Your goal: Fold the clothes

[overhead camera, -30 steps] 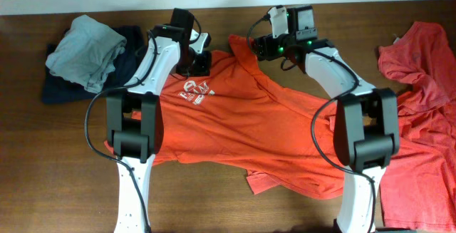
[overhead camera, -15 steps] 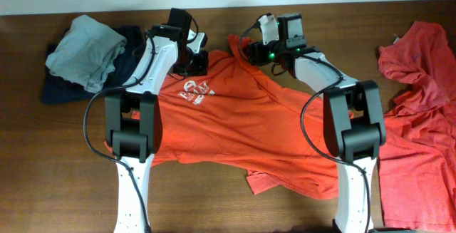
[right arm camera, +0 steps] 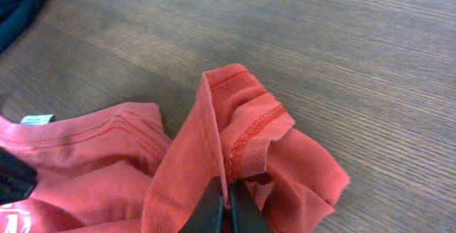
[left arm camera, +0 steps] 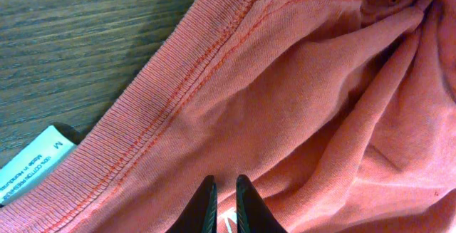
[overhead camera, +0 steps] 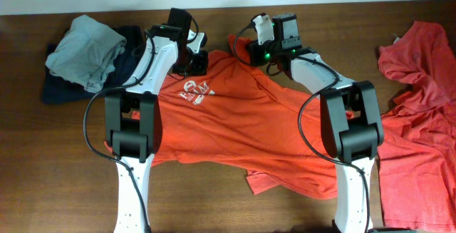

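- Currently, the orange shirt [overhead camera: 235,119] lies spread across the middle of the wooden table [overhead camera: 43,162]. Its collar end is toward 12 o'clock and its hem toward 6 o'clock.
- A white print [overhead camera: 194,92] shows on the chest, toward 11 o'clock from the shirt's centre.
- The left gripper [overhead camera: 198,63] sits on the collar area at 11 o'clock of the shirt.
- In the left wrist view, the fingers of the left gripper [left arm camera: 225,203] are pressed close together with no shirt cloth pinched between them.
- The ribbed collar [left arm camera: 178,83] runs diagonally through that view from 1 o'clock to 8 o'clock. A white size label [left arm camera: 32,167] marked "M" is at 8 o'clock.
- The right gripper [overhead camera: 246,50] is at the shirt's 12 o'clock edge, just beside the left gripper.
- In the right wrist view, the right gripper [right arm camera: 224,208] is clamped on a raised fold of the shirt with a stitched hem. The fold stands up off the table.
- A grey garment [overhead camera: 85,48] rests partly on a dark garment [overhead camera: 57,90] at 10 o'clock of the table, well apart from the shirt.
- A pile of red clothes [overhead camera: 420,105] lies at 3 o'clock, reaching down the table's right edge toward 5 o'clock.
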### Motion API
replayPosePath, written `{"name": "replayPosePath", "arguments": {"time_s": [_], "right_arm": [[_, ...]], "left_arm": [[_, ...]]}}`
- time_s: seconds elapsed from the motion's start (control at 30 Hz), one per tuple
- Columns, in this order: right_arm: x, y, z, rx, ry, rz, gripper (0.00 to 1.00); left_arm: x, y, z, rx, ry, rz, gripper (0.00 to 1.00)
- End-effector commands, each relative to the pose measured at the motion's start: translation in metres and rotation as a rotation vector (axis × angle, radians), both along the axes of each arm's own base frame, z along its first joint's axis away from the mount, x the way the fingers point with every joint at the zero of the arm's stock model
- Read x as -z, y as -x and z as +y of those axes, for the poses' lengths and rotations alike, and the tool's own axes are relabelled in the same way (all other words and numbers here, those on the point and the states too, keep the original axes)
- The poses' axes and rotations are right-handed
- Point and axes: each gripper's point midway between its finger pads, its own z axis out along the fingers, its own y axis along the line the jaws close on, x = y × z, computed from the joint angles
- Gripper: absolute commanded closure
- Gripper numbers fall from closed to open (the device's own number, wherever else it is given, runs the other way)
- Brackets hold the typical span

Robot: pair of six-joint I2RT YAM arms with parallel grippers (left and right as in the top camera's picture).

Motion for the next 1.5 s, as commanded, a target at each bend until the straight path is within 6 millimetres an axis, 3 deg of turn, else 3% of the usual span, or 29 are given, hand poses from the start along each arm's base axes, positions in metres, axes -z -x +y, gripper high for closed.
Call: {"name": "replayPosePath", "arguments": {"time_s": [0.0, 0.2, 0.43, 0.5, 0.53, 0.6, 0.63, 0.83, 1.03, 1.17, 1.2, 1.47], "right_arm": [[-0.009, -0.015, -0.025, 0.066, 0.025, -0.034, 0.96], [-0.028, -0.033, -0.089, 0.174, 0.024, -0.044, 0.96], [-0.028, -0.041, -0.161, 0.290, 0.028, -0.031, 0.96], [-0.028, -0.041, -0.169, 0.303, 0.028, -0.032, 0.95], [-0.029, -0.042, -0.171, 0.307, 0.028, -0.035, 0.85], [-0.030, -0.043, -0.174, 0.312, 0.027, -0.040, 0.42], [-0.030, -0.043, -0.174, 0.312, 0.027, -0.044, 0.25], [-0.047, -0.050, -0.182, 0.333, 0.033, -0.083, 0.22], [-0.101, -0.038, -0.194, 0.356, 0.037, -0.078, 0.21], [-0.123, -0.015, -0.199, 0.366, 0.042, -0.018, 0.02], [-0.126, -0.005, -0.202, 0.372, 0.045, 0.016, 0.01], [-0.088, 0.053, -0.219, 0.407, 0.061, 0.312, 0.01]], "left_arm": [[0.003, -0.002, 0.002, -0.008, -0.007, 0.003, 0.89], [0.004, -0.003, 0.008, -0.020, -0.020, 0.001, 0.89], [0.005, -0.004, 0.012, -0.024, -0.039, -0.003, 0.89], [0.006, -0.005, 0.014, -0.028, -0.047, -0.005, 0.89], [0.006, -0.005, 0.015, -0.030, -0.055, -0.006, 0.89], [0.006, -0.006, 0.016, -0.028, -0.057, -0.010, 0.89], [0.006, -0.007, 0.015, -0.028, -0.057, -0.013, 0.89], [-0.005, -0.021, 0.013, -0.030, -0.042, -0.076, 0.90], [-0.061, -0.054, -0.005, 0.010, -0.002, -0.242, 0.90], [-0.091, -0.064, -0.028, 0.130, -0.006, -0.371, 0.90], [-0.094, -0.065, -0.038, 0.177, -0.011, -0.404, 0.90], [-0.073, -0.072, -0.081, 0.366, -0.052, -0.513, 0.89]]}}
